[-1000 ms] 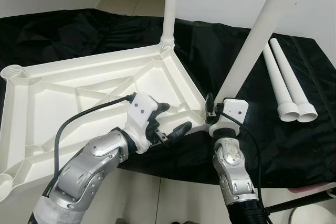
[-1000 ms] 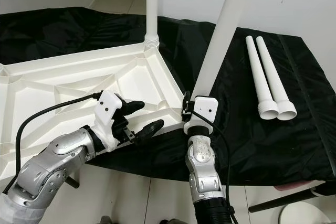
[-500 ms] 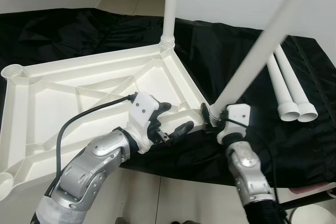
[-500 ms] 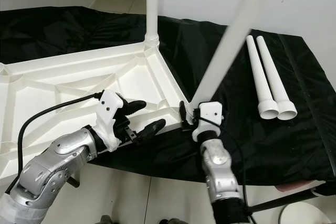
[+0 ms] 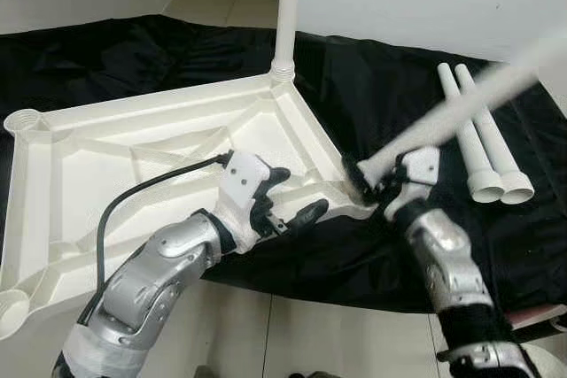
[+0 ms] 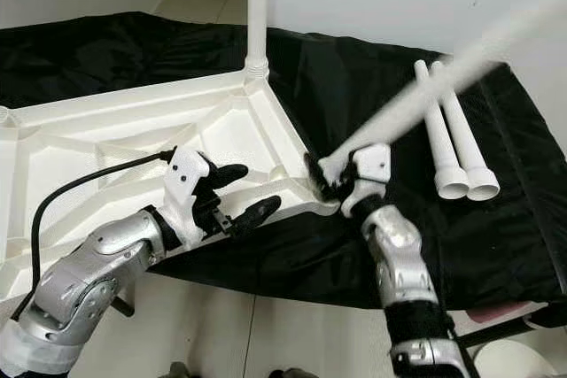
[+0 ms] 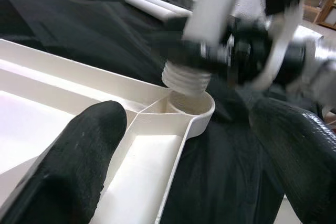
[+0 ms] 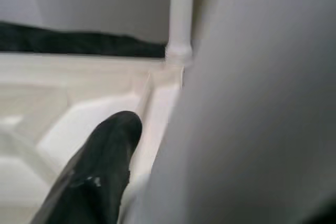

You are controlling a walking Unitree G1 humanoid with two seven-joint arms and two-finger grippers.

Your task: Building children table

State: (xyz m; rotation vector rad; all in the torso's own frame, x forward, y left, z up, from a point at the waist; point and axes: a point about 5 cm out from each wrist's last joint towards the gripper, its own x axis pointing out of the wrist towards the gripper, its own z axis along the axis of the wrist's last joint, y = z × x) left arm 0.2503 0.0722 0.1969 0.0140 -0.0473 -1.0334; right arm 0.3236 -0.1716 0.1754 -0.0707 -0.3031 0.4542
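The white table top (image 5: pixel 133 143) lies upside down on black cloth. One white leg (image 5: pixel 285 6) stands upright, screwed into its far corner. My right gripper (image 5: pixel 376 185) is shut on a second leg (image 5: pixel 461 108), which leans steeply to the right. Its threaded end (image 7: pixel 184 77) sits tilted at the mouth of the near-right corner socket (image 7: pixel 191 106). My left gripper (image 5: pixel 297 194) is open, its fingers (image 7: pixel 68 166) astride the table top's rim just left of that socket. In the right wrist view a black finger (image 8: pixel 100 171) lies beside the blurred held leg (image 8: pixel 252 103).
Two spare white legs (image 5: pixel 483 143) lie side by side on the cloth at the right. Open sockets show at the left corners (image 5: pixel 22 119) of the table top. The cloth's front edge drops to a tiled floor (image 5: pixel 292 334). A white wall stands behind.
The held leg has swung from nearly upright to leaning far right, its lower end staying by the corner socket. My right forearm has shifted right. The left gripper has barely moved.
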